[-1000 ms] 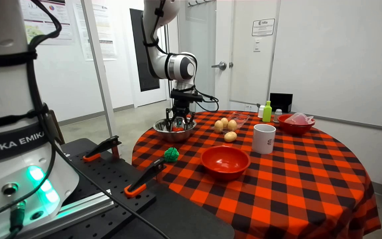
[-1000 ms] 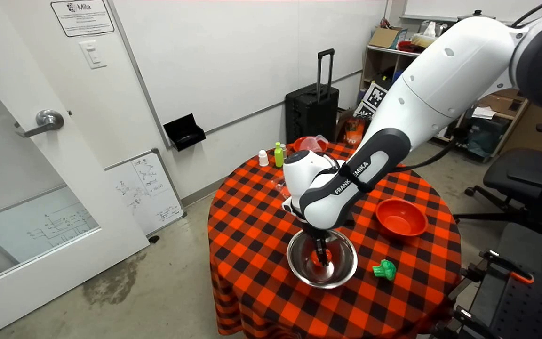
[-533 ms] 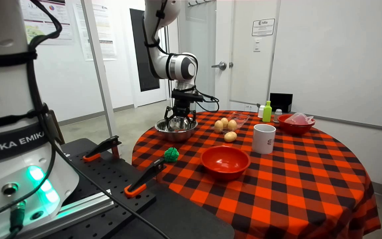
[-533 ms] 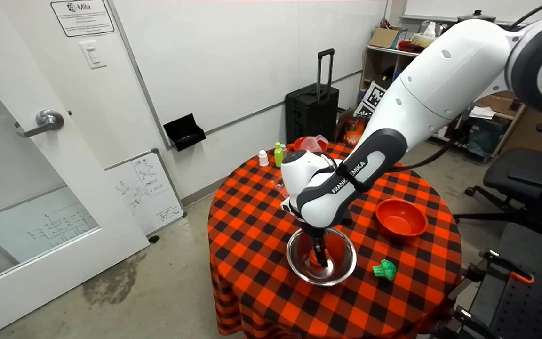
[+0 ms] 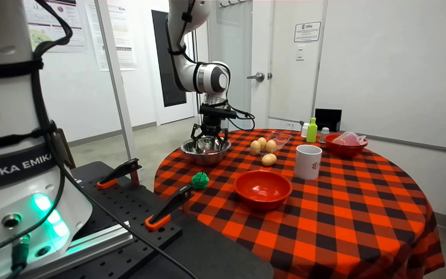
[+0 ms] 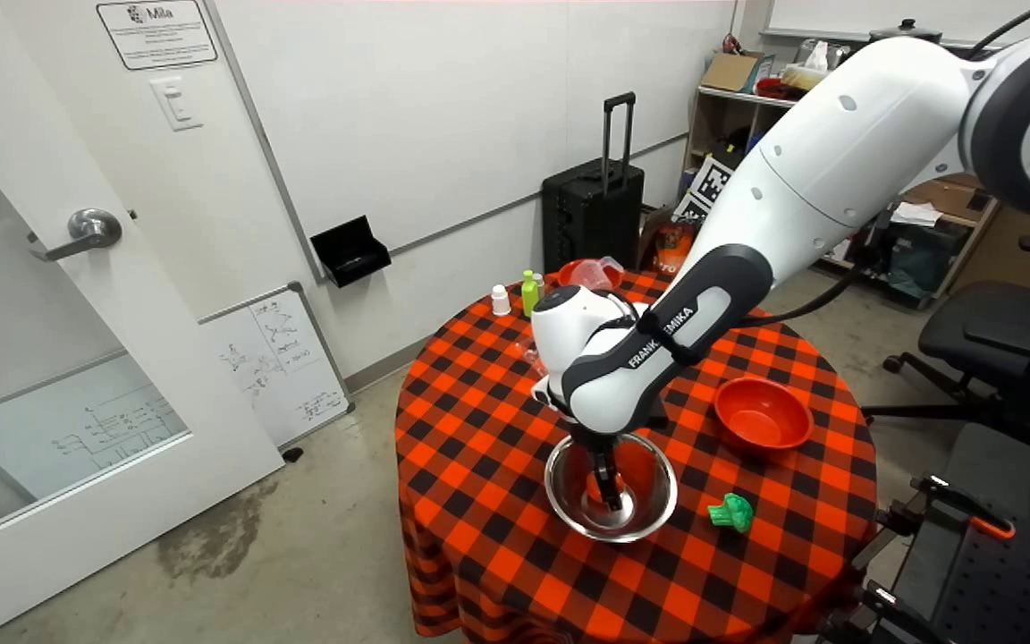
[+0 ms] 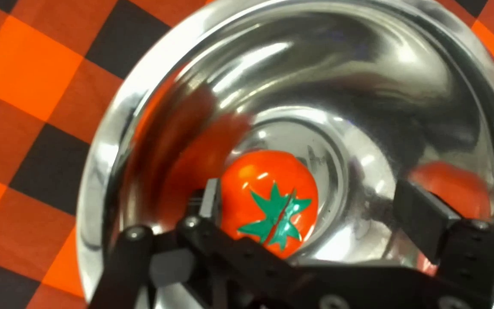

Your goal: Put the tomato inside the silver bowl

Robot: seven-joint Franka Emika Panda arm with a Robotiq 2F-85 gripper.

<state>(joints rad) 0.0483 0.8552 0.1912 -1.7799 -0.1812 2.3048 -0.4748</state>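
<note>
A: Wrist view 1st. How's the claw standing?

B: Spread. We've got the tomato btwn its fingers, close by the finger at view L, w/ a clear gap to the finger at view R. Touching at L? We can't tell.

A: And what's the tomato in?

B: Down in the silver bowl, at its floor, fingertips inside the rim too. Checked cloth shows past the rim, L of claw.

A: OK, in an exterior view, what've we got round the claw?

B: Silver bowl right under it. A bit of red shows inside, tomato or reflection, we can't tell. Green broccoli is nr, camera side of claw. Red bowl is camera side too, but R. Eggs sit R of claw, white mug farther R, green bottle well apart, back R.

A: In an exterior view, how's the arm?

B: Slopes to the claw from upper R. Fingers are edge-on there, part covering the tomato in the silver bowl. Black case stands far behind the claw.
</note>
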